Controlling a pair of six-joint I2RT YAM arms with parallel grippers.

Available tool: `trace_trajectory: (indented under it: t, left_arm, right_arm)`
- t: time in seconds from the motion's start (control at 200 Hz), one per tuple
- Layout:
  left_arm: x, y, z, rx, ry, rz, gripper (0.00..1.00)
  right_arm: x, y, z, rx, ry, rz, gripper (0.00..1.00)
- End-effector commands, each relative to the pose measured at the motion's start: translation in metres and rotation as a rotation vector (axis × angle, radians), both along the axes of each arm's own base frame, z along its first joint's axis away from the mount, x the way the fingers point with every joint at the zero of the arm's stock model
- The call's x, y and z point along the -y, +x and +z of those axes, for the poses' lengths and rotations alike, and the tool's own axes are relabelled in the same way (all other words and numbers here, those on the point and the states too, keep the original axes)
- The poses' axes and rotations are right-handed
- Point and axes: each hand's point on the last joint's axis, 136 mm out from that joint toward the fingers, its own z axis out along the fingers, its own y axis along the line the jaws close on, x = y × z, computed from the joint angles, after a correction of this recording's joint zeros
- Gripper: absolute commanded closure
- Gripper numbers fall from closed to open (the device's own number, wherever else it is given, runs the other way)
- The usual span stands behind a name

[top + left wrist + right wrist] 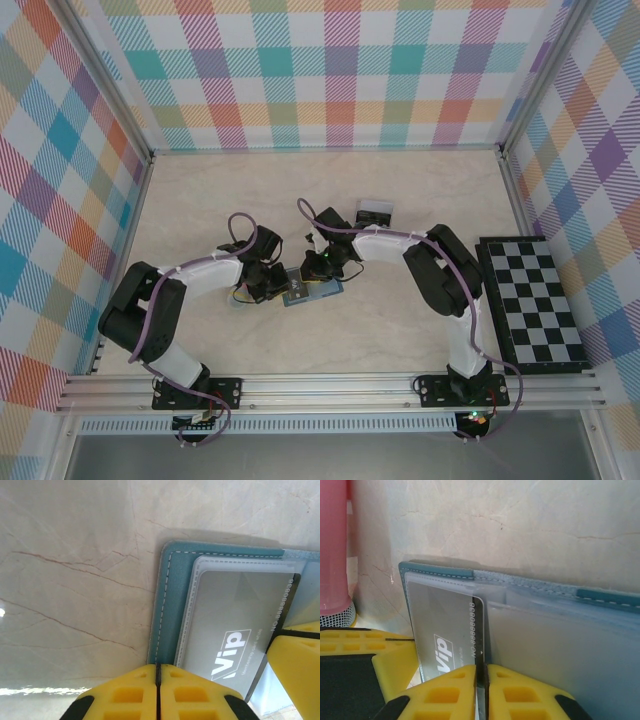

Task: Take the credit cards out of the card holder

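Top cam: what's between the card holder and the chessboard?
The right arm's bent links lie between card holder and chessboard, in the top external view.

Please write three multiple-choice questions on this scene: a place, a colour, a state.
1. Where does the checkered board lie? A) far right B) far left C) centre
2. Which colour is the wallet? A) red B) teal-blue C) yellow
3. What is the right claw doing? A) standing wide open B) holding a cup C) closing on the grey card
Answers: 1 A, it lies beside the right arm; 2 B, its stitched border is teal-blue; 3 C, it is still closing at the card's edge.
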Motion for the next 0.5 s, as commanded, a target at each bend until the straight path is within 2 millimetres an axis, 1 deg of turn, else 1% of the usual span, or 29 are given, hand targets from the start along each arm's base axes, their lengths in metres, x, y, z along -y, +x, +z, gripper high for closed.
trace_trajectory:
  t: [0.0, 0.18, 0.325, 0.41, 0.495]
  left_arm:
    - [0.001, -0.005, -0.011, -0.028, 0.022, -0.016, 0.93]
    - [-0.001, -0.007, -0.011, -0.027, 0.031, -0.018, 0.93]
    - [-0.004, -0.005, -0.003, -0.01, 0.052, -0.032, 0.93]
    - [-0.005, -0.002, 0.005, 0.011, 0.061, -0.043, 0.92]
    - [-0.005, -0.001, 0.009, 0.017, 0.06, -0.052, 0.91]
  right_arm:
    - [-0.013, -0.013, 0.012, -0.017, 0.071, 0.062, 0.9]
    - [-0.012, -0.01, 0.017, 0.006, 0.077, 0.058, 1.0]
    - [-0.004, -0.006, 0.02, 0.051, 0.035, 0.049, 1.0]
    - [0.005, -0.002, 0.02, 0.076, 0.003, 0.039, 1.0]
    - [0.013, 0.002, 0.02, 0.096, -0.027, 0.024, 1.0]
